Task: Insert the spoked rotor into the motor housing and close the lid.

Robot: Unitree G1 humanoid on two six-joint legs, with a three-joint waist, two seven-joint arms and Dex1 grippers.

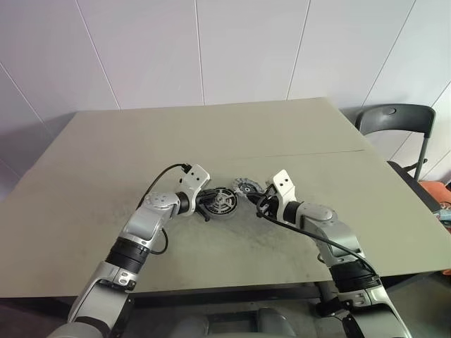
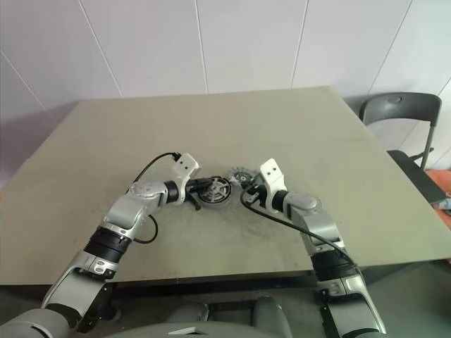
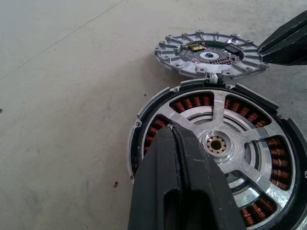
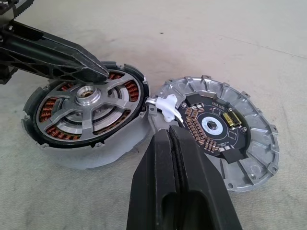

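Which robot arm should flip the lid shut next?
Probably the right. The right gripper rests shut at the lid, which lies open beside the motor housing. The left gripper, shut too, presses on the spoked rotor already seated inside.

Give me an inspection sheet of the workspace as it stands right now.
Surface: grey table, bare around the parts.
Job's things: spoked rotor seated in the motor housing; lid lies open beside it, inner side up, joined by a short white wire.
Clutter: nothing seen.
Grippers: left gripper shut, tips over the rotor; right gripper shut, over the lid's edge.
Cables: black cable looped at the left wrist, another at the right.
Surroundings: dark chair, tiled wall.
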